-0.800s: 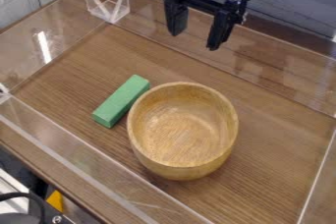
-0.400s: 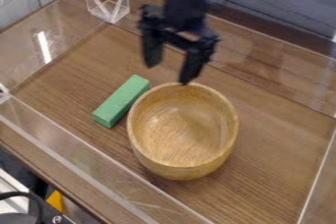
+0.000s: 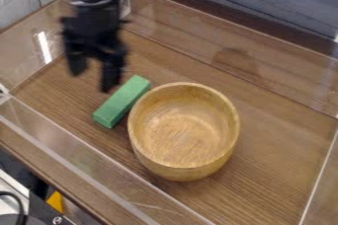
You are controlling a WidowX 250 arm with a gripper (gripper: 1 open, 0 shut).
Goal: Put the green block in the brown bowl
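The gripper (image 3: 94, 74) has moved from above the bowl's rim over to the left, and now hangs at the green block's upper end with its jaws open and empty. The wooden surface (image 3: 251, 71) carries the brown bowl (image 3: 185, 129). The green block (image 3: 122, 102) lies flat at the bowl's 10 o'clock, just beside its rim.

Clear walls (image 3: 40, 130) hem the desk (image 3: 264, 101) on all sides. The brown bowl (image 3: 185, 128) crowds the green block (image 3: 122, 102) on its right, touching or nearly so; bare wood lies open left of the block and behind the bowl.
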